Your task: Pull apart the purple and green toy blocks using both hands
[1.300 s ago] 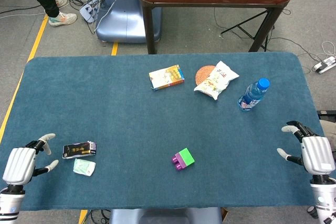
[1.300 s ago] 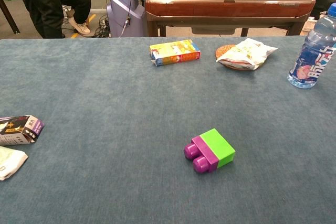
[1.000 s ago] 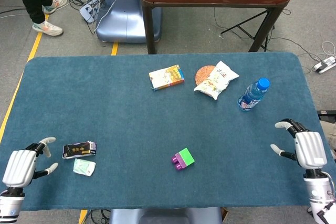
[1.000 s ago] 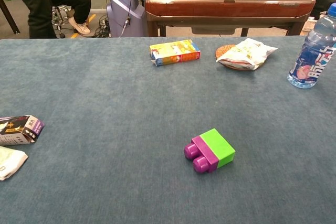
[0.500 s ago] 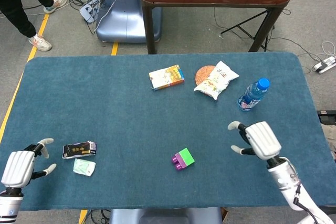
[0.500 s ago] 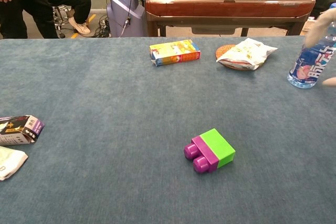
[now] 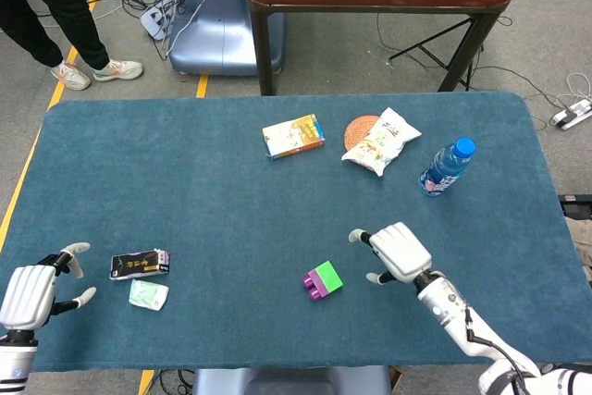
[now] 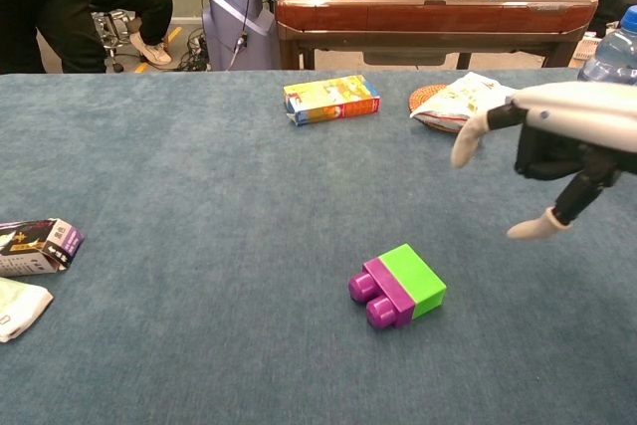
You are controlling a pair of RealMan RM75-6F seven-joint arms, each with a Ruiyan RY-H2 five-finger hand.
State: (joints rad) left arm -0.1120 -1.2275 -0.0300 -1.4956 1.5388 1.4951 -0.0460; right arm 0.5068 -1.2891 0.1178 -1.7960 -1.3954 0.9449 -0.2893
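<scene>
The purple and green toy blocks (image 7: 322, 280) sit joined on the table (image 7: 222, 210), the right hand (image 7: 400, 252) just beside them and the left hand (image 7: 28, 295) far off, both with fingers (image 8: 466, 141) spread wide, holding nothing.

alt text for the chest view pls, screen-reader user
A joined purple and green toy block lies untouched on a blue felt table, with the robot's white right hand hovering open above and to its right. Behind sit a yellow carton, a white snack bag and a clear water bottle; a dark packet lies at the left edge.
</scene>
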